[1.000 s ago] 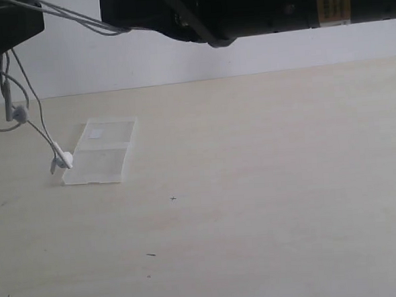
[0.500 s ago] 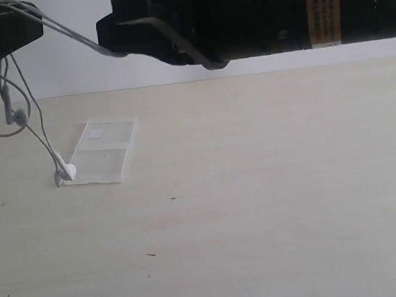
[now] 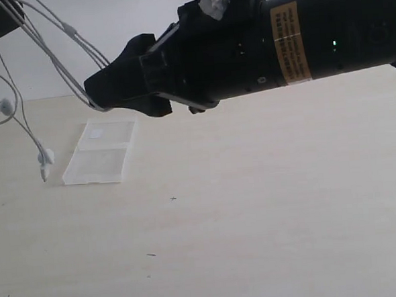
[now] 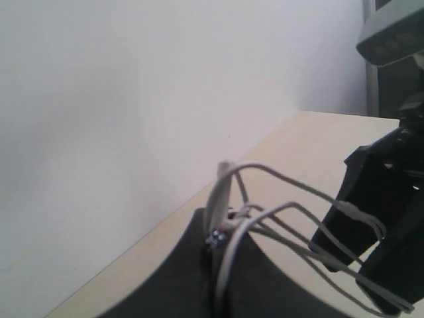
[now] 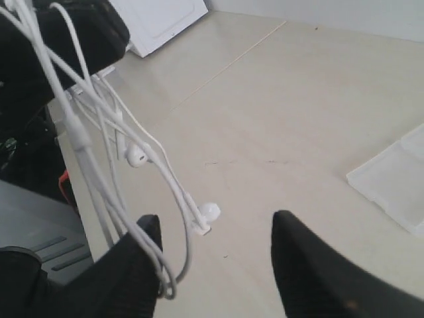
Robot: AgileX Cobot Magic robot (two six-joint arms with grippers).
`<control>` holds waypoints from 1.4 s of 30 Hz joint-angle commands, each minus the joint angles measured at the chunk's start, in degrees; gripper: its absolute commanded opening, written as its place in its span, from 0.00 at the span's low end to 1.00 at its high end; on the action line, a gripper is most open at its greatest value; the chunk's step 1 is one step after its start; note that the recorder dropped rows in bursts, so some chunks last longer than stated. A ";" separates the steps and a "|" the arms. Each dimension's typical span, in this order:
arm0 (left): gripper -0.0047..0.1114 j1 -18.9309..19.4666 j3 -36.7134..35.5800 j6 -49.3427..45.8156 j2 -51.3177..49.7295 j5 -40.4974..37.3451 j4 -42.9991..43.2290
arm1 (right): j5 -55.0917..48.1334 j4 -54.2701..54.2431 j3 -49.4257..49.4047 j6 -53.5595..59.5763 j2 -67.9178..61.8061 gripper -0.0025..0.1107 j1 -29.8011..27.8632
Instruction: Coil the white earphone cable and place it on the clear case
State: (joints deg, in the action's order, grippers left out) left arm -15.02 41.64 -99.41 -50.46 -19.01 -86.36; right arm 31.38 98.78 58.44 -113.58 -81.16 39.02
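Pale table (image 3: 269, 211); white earphone cable (image 3: 46, 156) hangs in thin slack loops; left pincer (image 4: 217, 240) seemingly pinching it; right pincer (image 5: 215, 224) wide.

The right gripper (image 3: 97, 94) reaches across to the left, with white earphone cable (image 3: 70, 29) strands running from its tip up leftward. An earbud (image 3: 46, 156) hangs just left of the clear case (image 3: 101, 154), which lies flat on the table (image 3: 256, 219).

low exterior; close wrist views sharing cable (image 5: 78, 136)

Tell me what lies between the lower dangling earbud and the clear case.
Only bare tabletop separates the earbud from the clear case, as the exterior view shows.
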 commanded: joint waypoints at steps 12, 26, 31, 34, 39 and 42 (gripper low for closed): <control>0.04 0.24 0.53 1.93 0.45 2.90 -0.93 | 1.57 1.17 -0.43 2.62 -0.26 0.65 -0.34; 0.04 0.24 0.53 4.15 0.45 5.39 4.54 | -3.38 1.17 -0.43 -2.47 -0.26 0.66 -0.34; 0.04 0.24 0.53 4.15 0.45 7.11 4.59 | -3.93 1.17 -0.43 -3.84 -0.26 0.66 -0.34; 0.04 0.24 0.42 4.15 0.45 7.23 4.59 | -3.93 1.17 -0.43 -3.99 -0.26 0.68 -0.34; 0.04 0.24 -0.17 3.89 0.45 9.33 5.52 | -3.82 1.17 -0.30 -7.86 -0.26 0.83 -0.34; 0.04 0.24 -0.31 3.89 0.45 9.22 7.92 | -3.42 0.32 -0.30 -7.86 -0.26 0.84 -0.34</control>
State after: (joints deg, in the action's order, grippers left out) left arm -14.92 41.54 -95.78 -50.46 -10.98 -79.91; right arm 27.72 99.43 58.44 -121.01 -81.16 39.02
